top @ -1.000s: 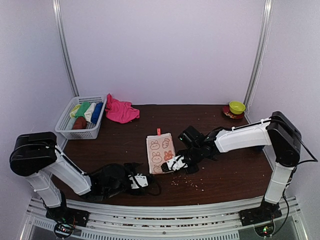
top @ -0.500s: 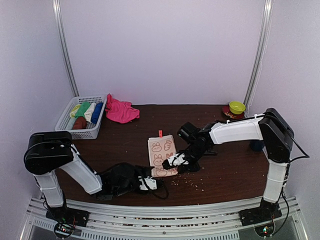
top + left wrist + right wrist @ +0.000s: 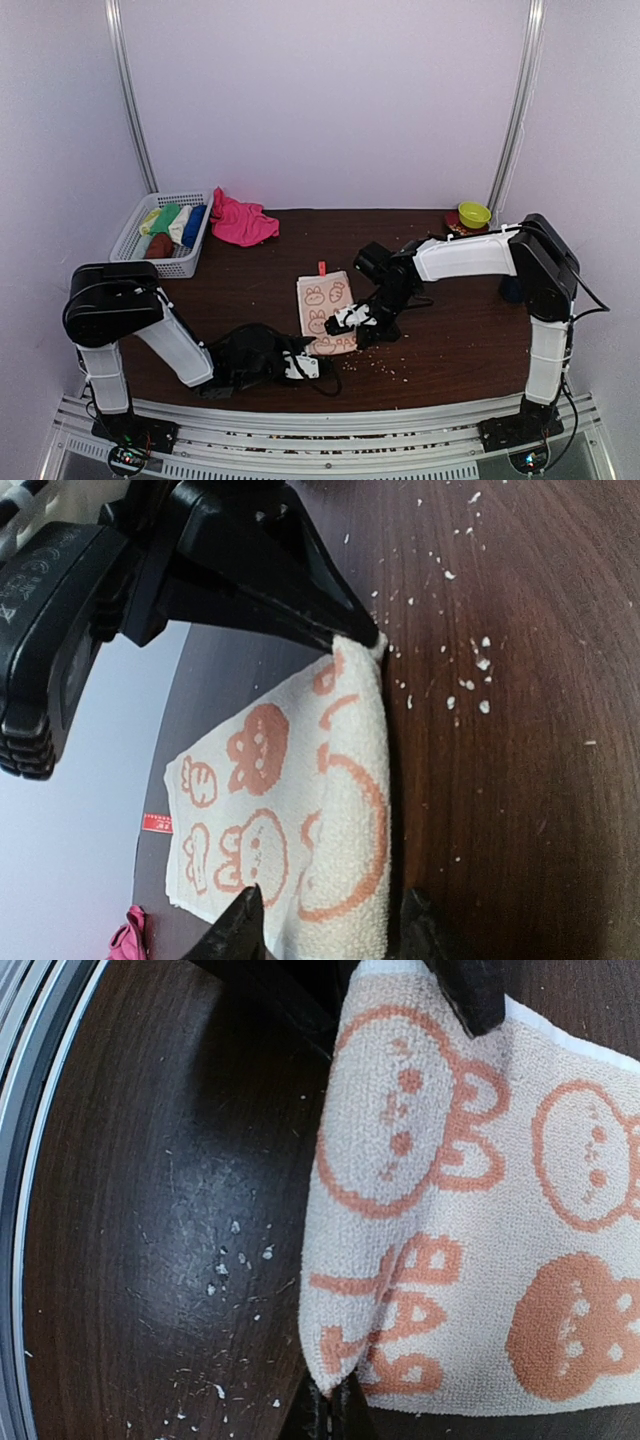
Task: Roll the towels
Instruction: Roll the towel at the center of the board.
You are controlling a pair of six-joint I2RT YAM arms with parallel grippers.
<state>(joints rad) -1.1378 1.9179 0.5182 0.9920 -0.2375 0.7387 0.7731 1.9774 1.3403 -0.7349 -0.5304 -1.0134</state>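
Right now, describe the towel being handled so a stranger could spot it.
On the dark brown wooden table, look at the middle, toward the front. The peach-orange cloth towel lies there; unlike the plain hot pink towel crumpled at the back, it carries printed rabbits.

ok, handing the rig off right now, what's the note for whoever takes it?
Right hand: shut on the near right corner of the peach bunny towel, mid-table.
Left hand: fingers astride that towel's near edge; grip unclear.
Pink towel: crumpled, unrolled, beside the white basket.
Done: rolled towels sit in the basket.
Left: roll the peach one (near edge only lifted), then the pink.
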